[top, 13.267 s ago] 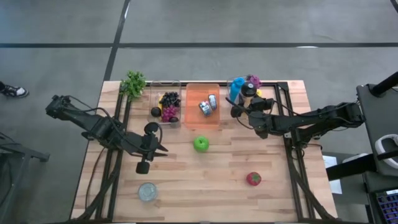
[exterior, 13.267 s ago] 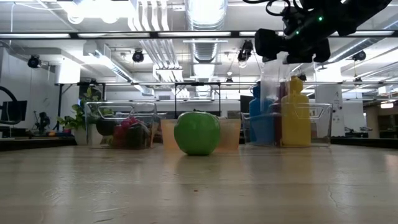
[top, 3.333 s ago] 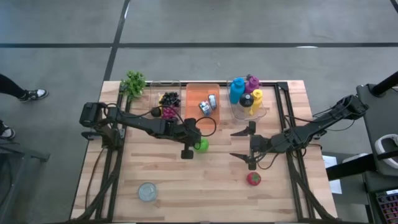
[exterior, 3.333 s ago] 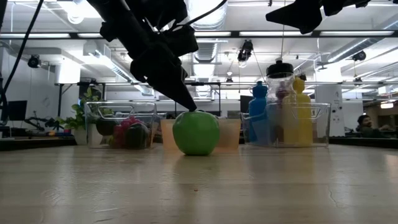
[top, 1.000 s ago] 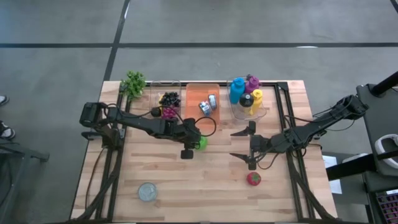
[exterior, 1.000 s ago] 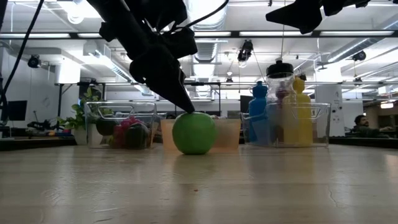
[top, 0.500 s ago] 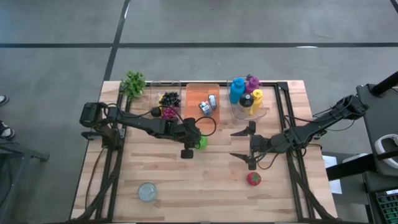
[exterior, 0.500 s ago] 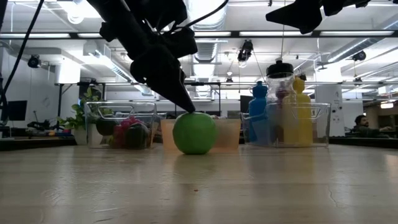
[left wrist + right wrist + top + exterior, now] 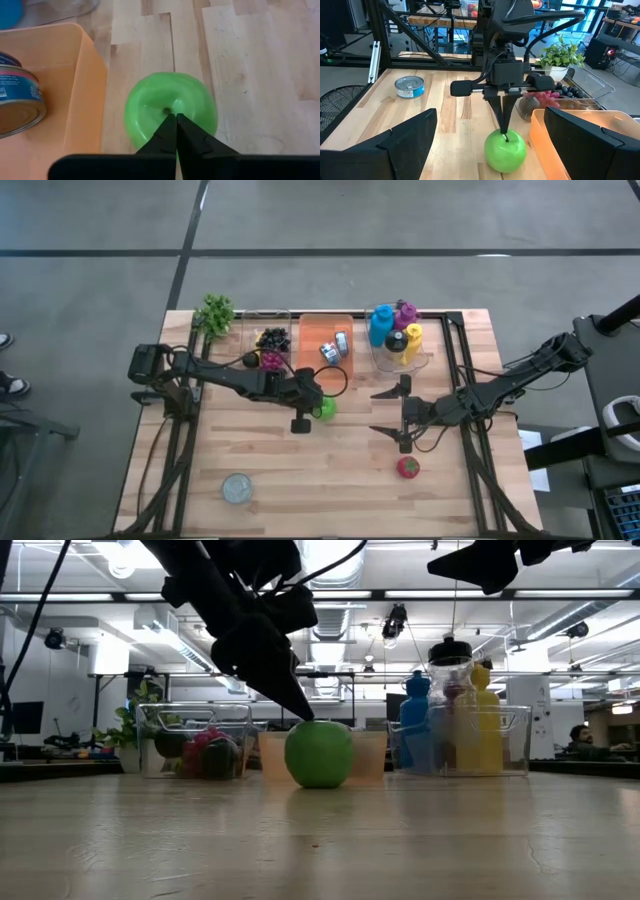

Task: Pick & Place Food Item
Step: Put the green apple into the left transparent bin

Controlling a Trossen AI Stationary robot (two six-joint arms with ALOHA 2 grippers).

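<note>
A green apple [image 9: 325,408] rests on its underside on the wooden table, just in front of the orange tray [image 9: 308,372]. My left gripper [image 9: 174,118] slants down onto the apple's top, shut, its fingertips meeting at the stem hollow. The right wrist view shows the apple [image 9: 505,150] under those fingertips [image 9: 505,129]. My right gripper [image 9: 375,412] hovers open to the right of the apple, above the table and facing it, with nothing between its fingers. My left gripper's two fingertips meet on the apple's stem [image 9: 167,111] in the hollow at its top, pinching with their very ends. The fingers slant down from the table's left. The apple [image 9: 319,754] stands upright on the table.
A red strawberry-like fruit [image 9: 407,468] lies at the near right and a tin can [image 9: 237,488] at the near left. Along the far edge stand a plant [image 9: 214,313], a clear bin of grapes [image 9: 270,348], the orange tray with cans, and a bin of bottles [image 9: 398,335].
The apple has shifted a little toward the table's right under my left gripper's fingertips, still on the table.
</note>
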